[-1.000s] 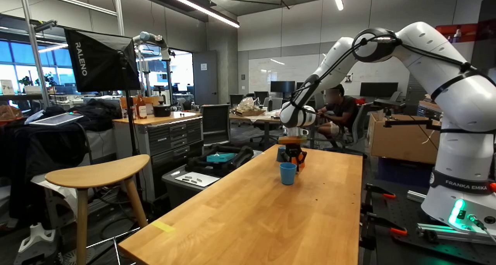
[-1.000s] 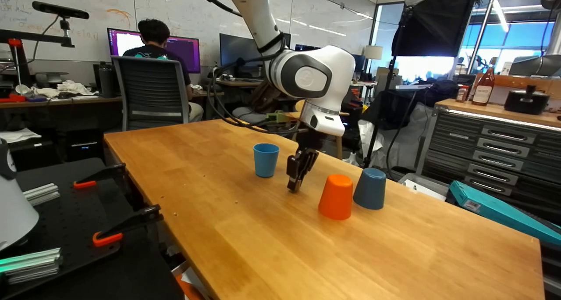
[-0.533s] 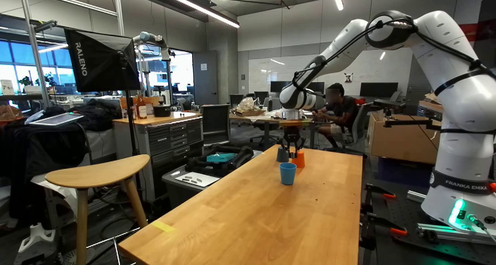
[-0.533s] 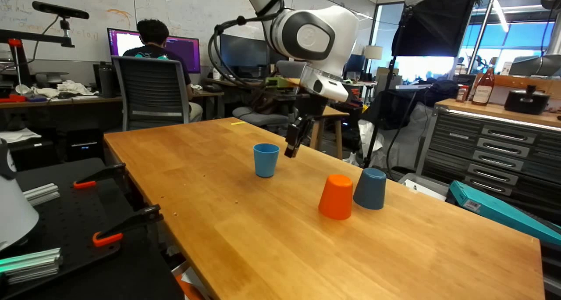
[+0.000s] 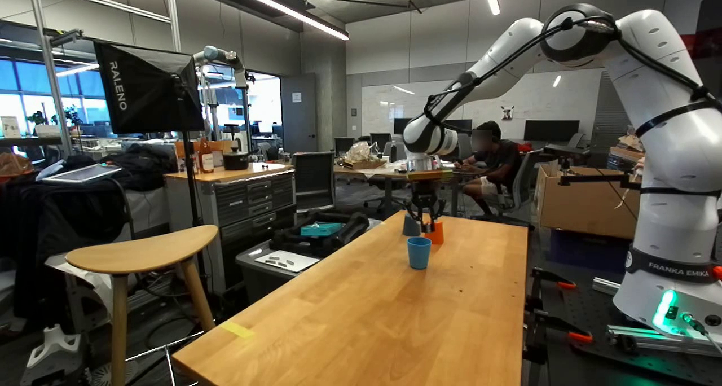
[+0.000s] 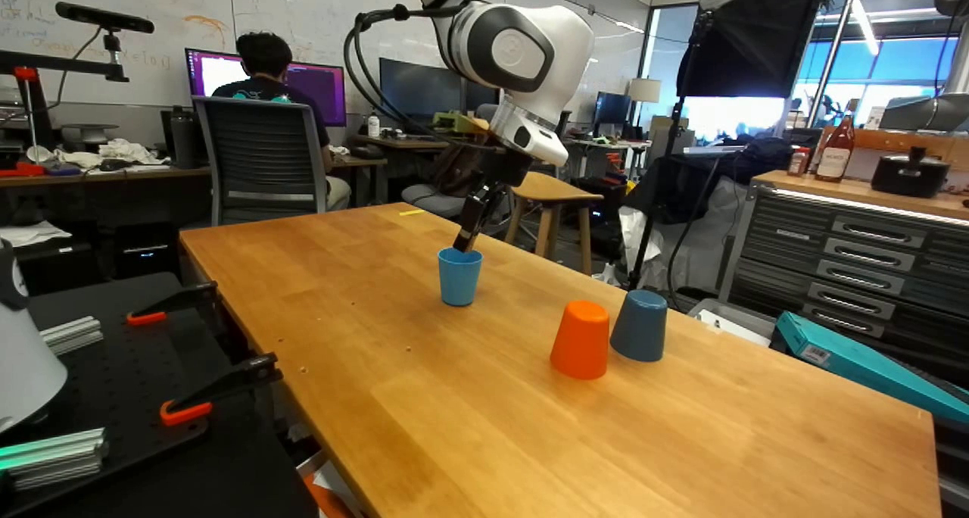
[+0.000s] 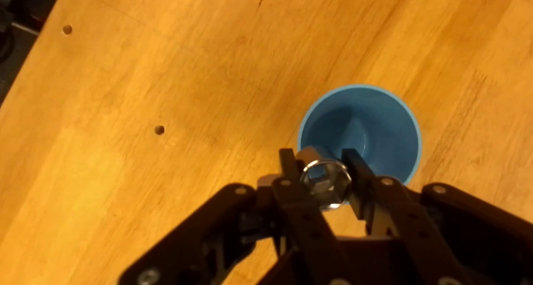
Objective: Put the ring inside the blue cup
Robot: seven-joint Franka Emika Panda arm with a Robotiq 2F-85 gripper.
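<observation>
Light wooden tabletop [image 6: 484, 435] spreads beneath the black two-fingered gripper [image 7: 320, 165] and an upright, tapered bright-blue cup [image 6: 459, 282]; grasped between the jaws, a silver metal ring [image 7: 328, 191] overlaps the cup's near left rim in the wrist view.

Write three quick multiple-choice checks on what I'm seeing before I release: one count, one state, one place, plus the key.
1. How many cups are on the table?
A. Two
B. Three
C. Five

2. How does the orange cup stand?
A. Upside down
B. Upright
C. On its side

3. Where is the ring?
A. Lying on the table
B. Under the orange cup
C. Held in the gripper

Key:
1 B: both exterior views show the blue cup, the dark-blue cup and the orange cup.
2 A: in an exterior view its closed, narrower end faces up.
3 C: the wrist view shows it between the dark fingers.
</observation>
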